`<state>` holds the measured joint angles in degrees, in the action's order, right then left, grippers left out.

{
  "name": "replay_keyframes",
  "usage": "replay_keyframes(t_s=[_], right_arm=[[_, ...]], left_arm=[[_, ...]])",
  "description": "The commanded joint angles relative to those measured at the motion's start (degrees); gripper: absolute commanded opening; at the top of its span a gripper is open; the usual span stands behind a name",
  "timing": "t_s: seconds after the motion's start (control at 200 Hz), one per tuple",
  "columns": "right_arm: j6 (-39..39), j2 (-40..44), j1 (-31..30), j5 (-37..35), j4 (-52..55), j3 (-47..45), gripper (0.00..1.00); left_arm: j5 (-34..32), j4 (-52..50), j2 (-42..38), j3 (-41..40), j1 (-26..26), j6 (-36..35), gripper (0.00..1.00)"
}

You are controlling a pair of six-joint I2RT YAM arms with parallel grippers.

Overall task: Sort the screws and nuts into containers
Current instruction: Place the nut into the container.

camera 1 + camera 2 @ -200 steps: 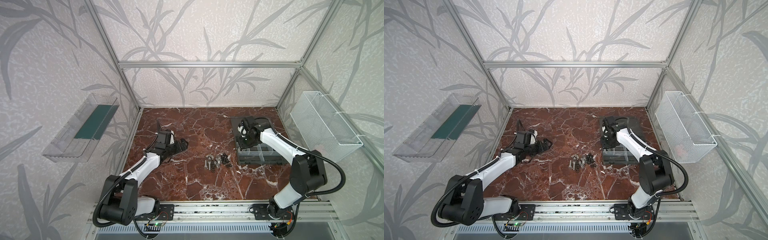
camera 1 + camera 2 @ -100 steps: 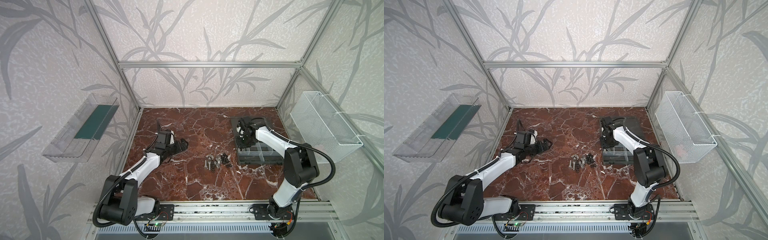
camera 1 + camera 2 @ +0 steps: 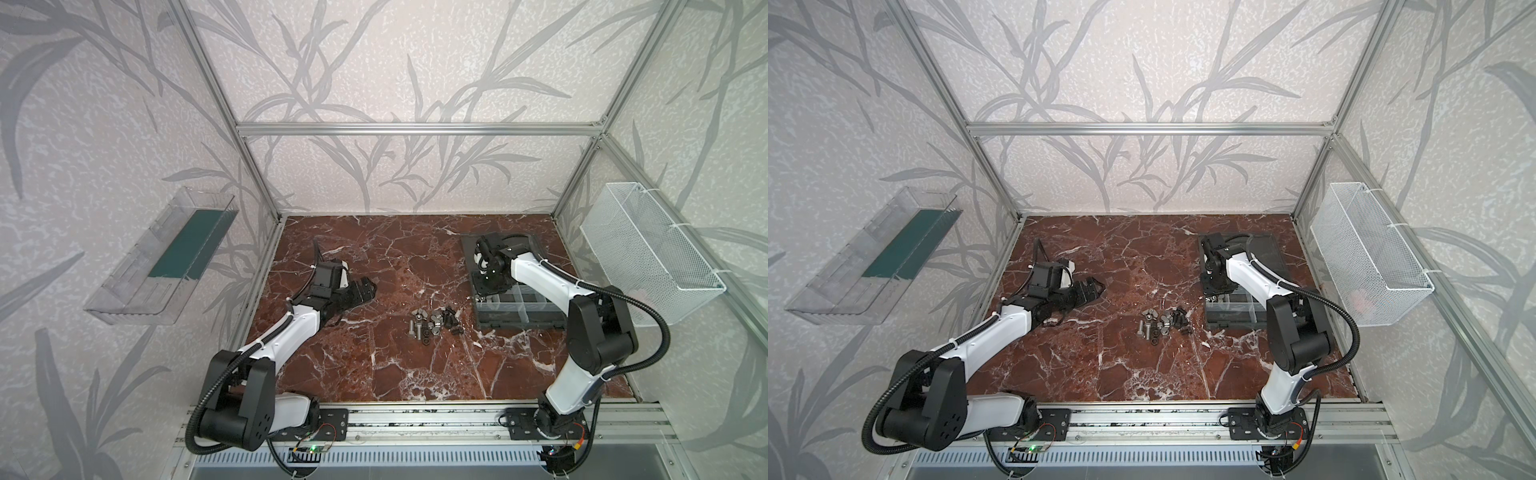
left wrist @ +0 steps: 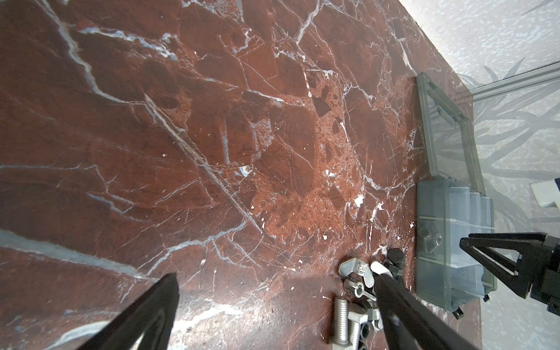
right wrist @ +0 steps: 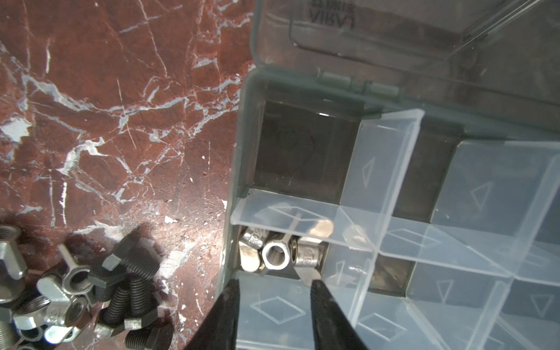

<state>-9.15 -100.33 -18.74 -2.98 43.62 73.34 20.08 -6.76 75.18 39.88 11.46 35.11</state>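
The screws and nuts (image 3: 432, 325) (image 3: 1163, 325) lie in a small pile mid-table, silver and black mixed. The right wrist view shows black screws (image 5: 130, 272) beside the dark grey organiser box (image 3: 519, 318) (image 3: 1235, 318). Its containers are split by pale dividers (image 5: 378, 169). One compartment on the box's left side holds a silver nut (image 5: 275, 256) among wing nuts. My right gripper (image 5: 275, 281) (image 3: 487, 286) hangs open just over that compartment, with nothing between its fingers. My left gripper (image 4: 274, 271) (image 3: 365, 287) stands open low over bare table, left of the pile.
The box's lid (image 5: 394, 45) (image 3: 498, 245) lies flat open behind it. A white wire-mesh basket (image 3: 648, 266) hangs on the right wall, and a clear tray with a green strip (image 3: 166, 253) on the left wall. Silver bolts (image 4: 342, 318) lie by my left gripper's fingertip.
The right arm's elbow has swung in toward the box while its gripper stays over the box's left side. The left arm has not moved.
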Motion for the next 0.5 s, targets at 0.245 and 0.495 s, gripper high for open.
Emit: replay_keyframes(t_s=[0.245, 0.495], right_arm=[[0.65, 12.71, -1.90, 11.47, -3.30, -4.04, 0.43], [-9.61, 16.24, -9.97, 10.70, -1.95, -5.78, 0.47]], left_arm=[[0.58, 0.84, -1.09, -0.09, -0.15, 0.16, 0.99], [1.28, 1.96, -0.92, -0.57, -0.19, 0.74, 0.99]])
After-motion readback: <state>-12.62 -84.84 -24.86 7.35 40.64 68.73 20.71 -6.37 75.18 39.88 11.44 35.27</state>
